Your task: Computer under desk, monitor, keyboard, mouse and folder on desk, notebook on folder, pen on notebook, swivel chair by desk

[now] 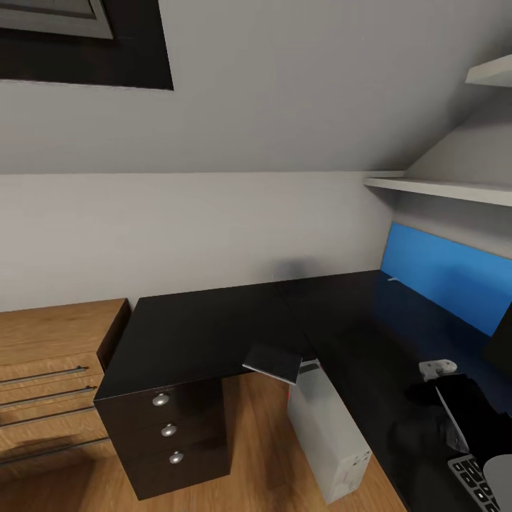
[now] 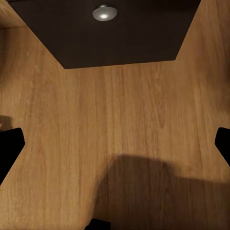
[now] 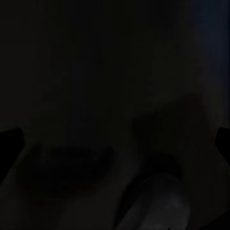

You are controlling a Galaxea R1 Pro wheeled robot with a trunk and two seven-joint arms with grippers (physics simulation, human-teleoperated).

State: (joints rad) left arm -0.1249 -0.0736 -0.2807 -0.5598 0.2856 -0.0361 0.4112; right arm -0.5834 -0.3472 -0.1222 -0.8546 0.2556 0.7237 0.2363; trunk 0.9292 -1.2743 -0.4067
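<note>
Our left gripper [image 2: 115,141] hangs with fingers spread wide over bare wood floor [image 2: 120,120], facing the dark drawer unit's silver knob [image 2: 104,13]. Our right gripper [image 3: 115,136] looks onto near-black gloss, fingertips far apart, holding nothing. Out on the desk [image 1: 206,327], a thin grey notebook [image 1: 274,363] lies flat, overhanging the inner corner edge. Beneath stands the computer [image 1: 327,434], a pale-grey tower, long axis running toward us. The keyboard [image 1: 473,480] peeks in nearby.

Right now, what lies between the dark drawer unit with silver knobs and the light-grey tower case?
Only bare wood floor, seen in the head view.
</note>
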